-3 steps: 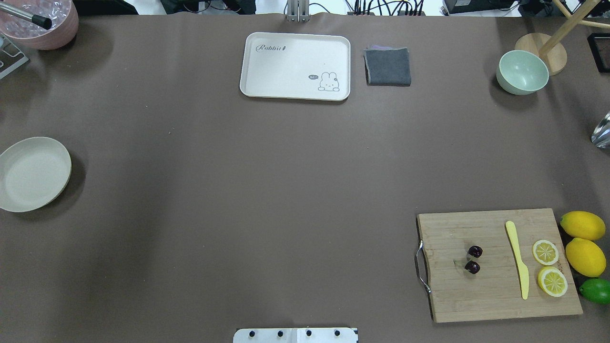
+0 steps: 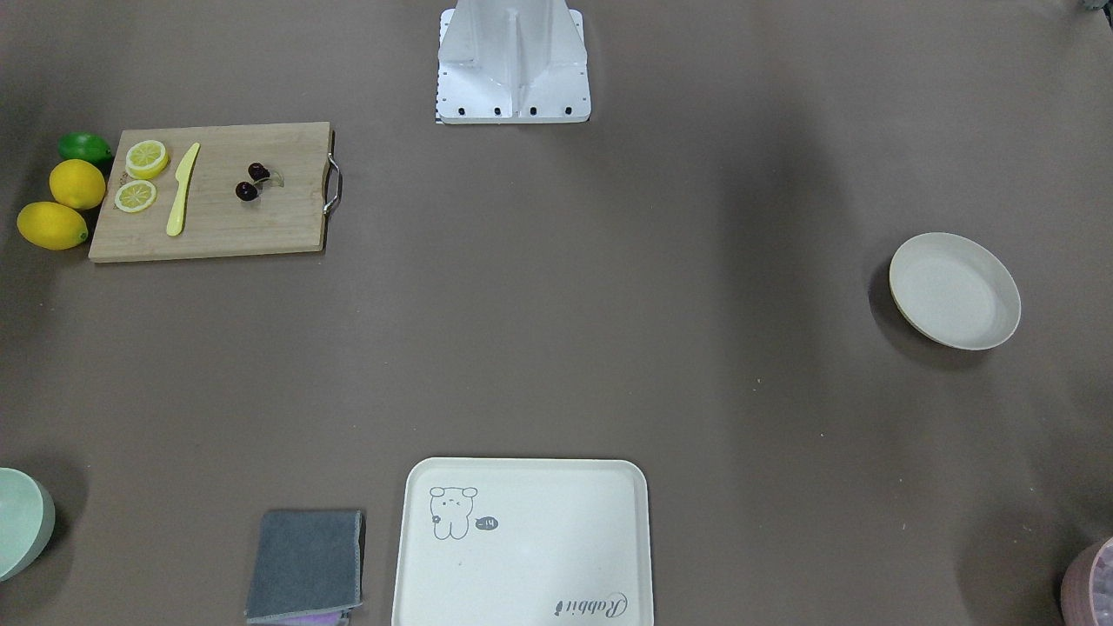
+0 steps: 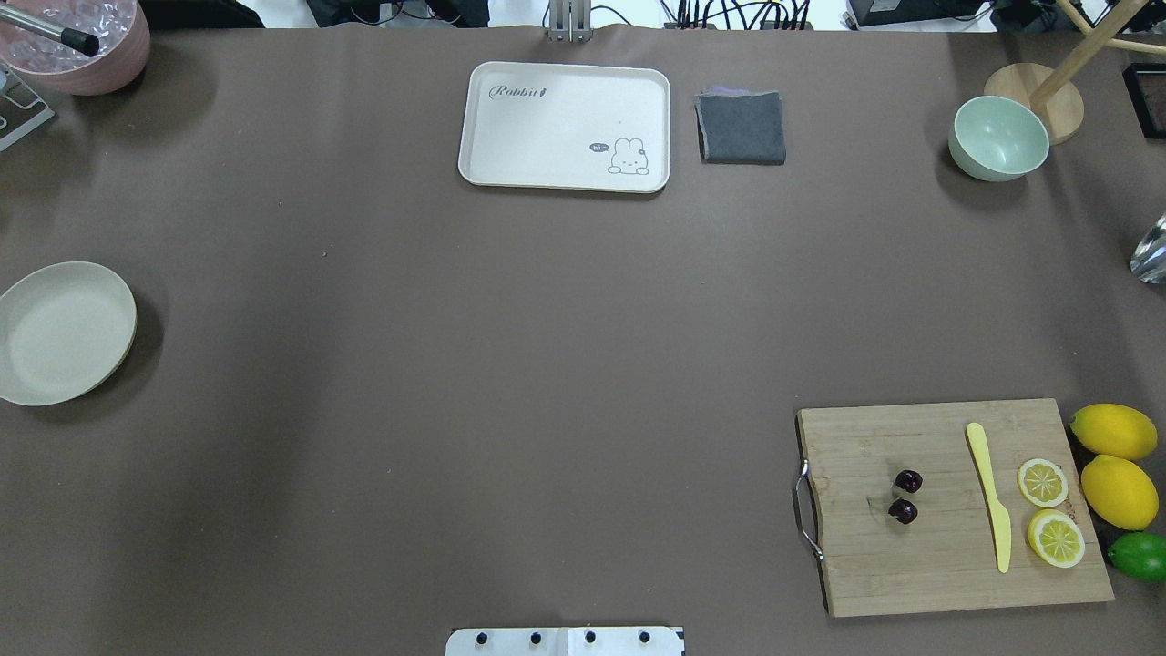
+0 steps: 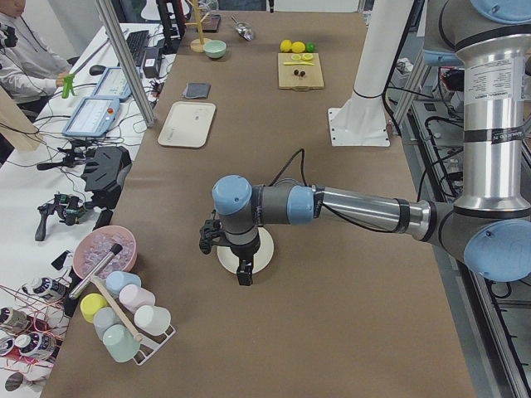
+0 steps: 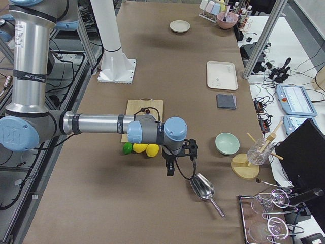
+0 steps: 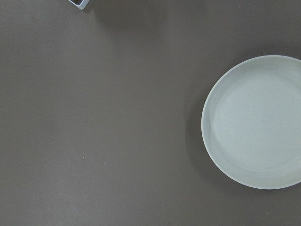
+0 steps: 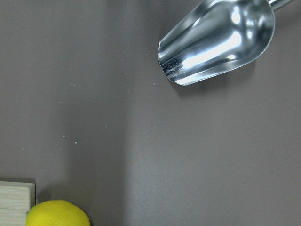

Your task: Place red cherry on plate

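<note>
The red cherry (image 3: 905,497) is a dark pair on thin stems, lying on the wooden cutting board (image 3: 947,565); it also shows as the cherry (image 2: 252,181) in the front view. The cream plate (image 3: 64,333) sits bare at the table's left edge, and the left wrist view has the plate (image 6: 256,122) at its right. My left gripper (image 4: 241,278) hangs above that plate (image 4: 264,253), seen only from the side, so I cannot tell its state. My right gripper (image 5: 170,172) hovers past the lemons near a metal scoop; I cannot tell its state either.
On the board lie a yellow knife (image 3: 989,497) and two lemon slices (image 3: 1042,483). Lemons (image 3: 1113,431) and a lime (image 3: 1139,556) sit beside it. A rabbit tray (image 3: 565,126), grey cloth (image 3: 741,128), mint bowl (image 3: 998,138) and scoop (image 7: 218,40) stand further off.
</note>
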`<state>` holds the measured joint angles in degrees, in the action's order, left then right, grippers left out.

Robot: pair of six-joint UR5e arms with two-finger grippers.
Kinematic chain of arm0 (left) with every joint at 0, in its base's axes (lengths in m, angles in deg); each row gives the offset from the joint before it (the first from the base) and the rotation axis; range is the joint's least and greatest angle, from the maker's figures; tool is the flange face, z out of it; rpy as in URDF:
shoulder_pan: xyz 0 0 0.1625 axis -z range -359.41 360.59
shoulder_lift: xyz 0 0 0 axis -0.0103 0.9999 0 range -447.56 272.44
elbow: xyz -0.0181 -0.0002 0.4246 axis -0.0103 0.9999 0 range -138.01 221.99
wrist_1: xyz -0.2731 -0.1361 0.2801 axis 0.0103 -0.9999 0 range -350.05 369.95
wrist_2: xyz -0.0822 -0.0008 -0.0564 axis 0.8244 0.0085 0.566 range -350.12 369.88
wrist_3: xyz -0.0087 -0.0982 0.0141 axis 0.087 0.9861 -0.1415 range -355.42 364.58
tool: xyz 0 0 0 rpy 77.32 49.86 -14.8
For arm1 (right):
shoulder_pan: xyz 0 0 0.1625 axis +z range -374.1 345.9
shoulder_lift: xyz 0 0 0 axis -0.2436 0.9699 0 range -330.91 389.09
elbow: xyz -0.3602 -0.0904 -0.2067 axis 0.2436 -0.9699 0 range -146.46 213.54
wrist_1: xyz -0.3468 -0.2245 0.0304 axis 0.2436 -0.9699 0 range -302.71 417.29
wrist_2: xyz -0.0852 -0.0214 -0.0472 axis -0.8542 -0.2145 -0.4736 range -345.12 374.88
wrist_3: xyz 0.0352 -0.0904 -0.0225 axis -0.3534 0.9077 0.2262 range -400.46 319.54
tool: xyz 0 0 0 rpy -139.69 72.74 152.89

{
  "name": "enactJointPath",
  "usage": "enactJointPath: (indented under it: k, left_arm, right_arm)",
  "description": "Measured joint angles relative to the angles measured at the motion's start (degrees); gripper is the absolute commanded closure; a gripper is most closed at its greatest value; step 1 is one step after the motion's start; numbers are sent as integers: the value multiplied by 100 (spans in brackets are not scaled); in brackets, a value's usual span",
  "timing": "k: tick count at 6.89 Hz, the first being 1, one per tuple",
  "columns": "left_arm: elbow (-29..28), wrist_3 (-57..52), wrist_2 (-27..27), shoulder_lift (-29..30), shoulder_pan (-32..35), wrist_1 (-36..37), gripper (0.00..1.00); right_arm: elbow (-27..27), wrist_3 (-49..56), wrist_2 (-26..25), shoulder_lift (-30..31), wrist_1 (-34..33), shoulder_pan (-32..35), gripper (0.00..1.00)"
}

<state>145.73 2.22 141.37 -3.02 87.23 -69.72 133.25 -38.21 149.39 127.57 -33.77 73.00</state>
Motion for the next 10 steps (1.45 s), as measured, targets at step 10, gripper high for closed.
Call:
enactJointPath:
  k: [10]
  left_arm:
    - [2, 550, 816, 404, -68, -2483, 2]
  right_arm:
    - [855, -229, 22, -183, 356, 43, 0]
